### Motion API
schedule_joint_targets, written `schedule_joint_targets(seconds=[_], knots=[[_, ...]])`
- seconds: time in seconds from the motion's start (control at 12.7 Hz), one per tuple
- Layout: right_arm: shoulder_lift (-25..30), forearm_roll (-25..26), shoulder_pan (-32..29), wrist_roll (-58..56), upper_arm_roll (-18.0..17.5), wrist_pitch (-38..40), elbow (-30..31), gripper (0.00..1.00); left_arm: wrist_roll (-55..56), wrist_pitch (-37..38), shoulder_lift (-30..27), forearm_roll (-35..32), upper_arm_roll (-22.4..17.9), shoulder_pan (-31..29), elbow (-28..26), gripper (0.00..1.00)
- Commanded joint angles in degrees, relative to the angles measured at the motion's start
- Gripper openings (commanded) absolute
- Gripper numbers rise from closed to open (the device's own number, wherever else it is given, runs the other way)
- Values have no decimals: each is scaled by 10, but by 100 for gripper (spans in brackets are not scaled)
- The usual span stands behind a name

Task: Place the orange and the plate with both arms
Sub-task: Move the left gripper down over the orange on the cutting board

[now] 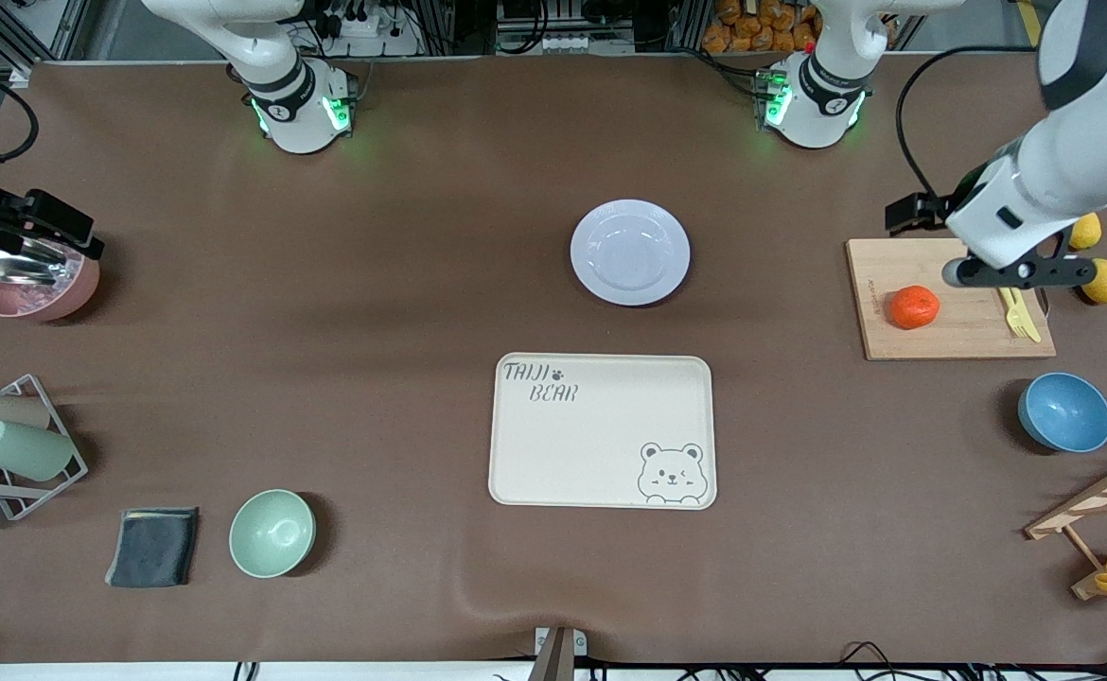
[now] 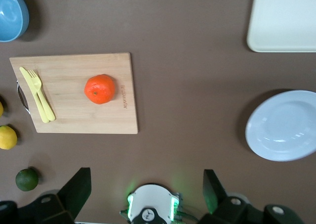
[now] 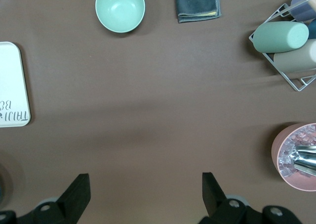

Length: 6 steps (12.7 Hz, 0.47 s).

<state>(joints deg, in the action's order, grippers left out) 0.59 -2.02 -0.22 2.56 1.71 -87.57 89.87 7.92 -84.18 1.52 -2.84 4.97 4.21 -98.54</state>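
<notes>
The orange (image 1: 914, 306) rests on the wooden cutting board (image 1: 951, 331) at the left arm's end of the desk (image 1: 326, 378), well apart from the tray (image 1: 601, 431). A yellow fork (image 1: 1018, 313) lies on the same board. The plate (image 1: 629, 252) sits on the desk farther from the front camera than the tray, near it. The left gripper (image 2: 144, 184) hangs open over the cutting board area, holding nothing. The right gripper (image 3: 143, 189) hangs open over bare desk at the right arm's end, near the pink bowl (image 1: 33, 288), holding nothing.
</notes>
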Motion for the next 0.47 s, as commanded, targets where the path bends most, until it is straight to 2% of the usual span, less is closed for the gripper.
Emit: schedule_joint_targets(seconds=[0.0, 0.39], knots=[[-9, 7, 7, -6, 3, 4, -4, 100, -8, -113, -77, -21, 6, -40, -155, 100], [-35, -61, 0, 8, 4, -7, 7, 100, -69, -231, -67, -24, 5, -75, -246, 100]])
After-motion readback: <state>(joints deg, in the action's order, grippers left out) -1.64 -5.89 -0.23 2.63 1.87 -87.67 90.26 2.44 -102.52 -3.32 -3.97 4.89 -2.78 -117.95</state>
